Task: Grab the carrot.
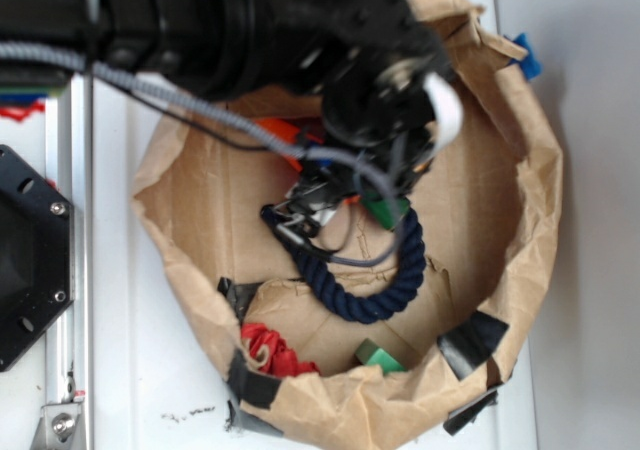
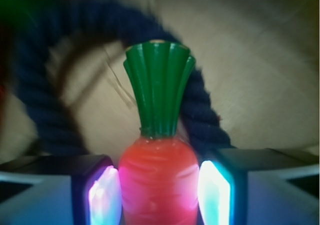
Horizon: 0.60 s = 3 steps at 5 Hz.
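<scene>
carrot [image 2: 158,177] between hand [image 2: 159,191] pads

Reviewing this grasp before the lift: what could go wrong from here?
1. The gripper holds the carrot on its smooth rounded body near the green top; it could slip or pivot on lifting.
2. The navy rope curls right behind the carrot, so it might snag and drag along.
3. The paper bag's wall stands close around the arm; a sideways exit may catch it.
</scene>
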Each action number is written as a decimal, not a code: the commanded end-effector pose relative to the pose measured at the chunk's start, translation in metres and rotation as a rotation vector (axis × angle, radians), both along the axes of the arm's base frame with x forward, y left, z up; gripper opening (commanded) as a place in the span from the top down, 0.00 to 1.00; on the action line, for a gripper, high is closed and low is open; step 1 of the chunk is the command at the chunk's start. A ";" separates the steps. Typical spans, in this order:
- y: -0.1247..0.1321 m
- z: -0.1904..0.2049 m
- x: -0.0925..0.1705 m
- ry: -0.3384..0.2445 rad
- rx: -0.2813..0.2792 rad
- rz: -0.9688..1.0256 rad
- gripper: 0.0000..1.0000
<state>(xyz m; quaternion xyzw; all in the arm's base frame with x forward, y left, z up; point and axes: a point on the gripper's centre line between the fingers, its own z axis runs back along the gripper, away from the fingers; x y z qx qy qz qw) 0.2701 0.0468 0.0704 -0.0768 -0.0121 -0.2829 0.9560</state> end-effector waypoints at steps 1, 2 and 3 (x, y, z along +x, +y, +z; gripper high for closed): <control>-0.007 0.065 -0.001 -0.166 0.136 0.393 1.00; -0.012 0.078 -0.004 -0.203 0.182 0.503 1.00; -0.011 0.095 -0.004 -0.178 0.169 0.587 1.00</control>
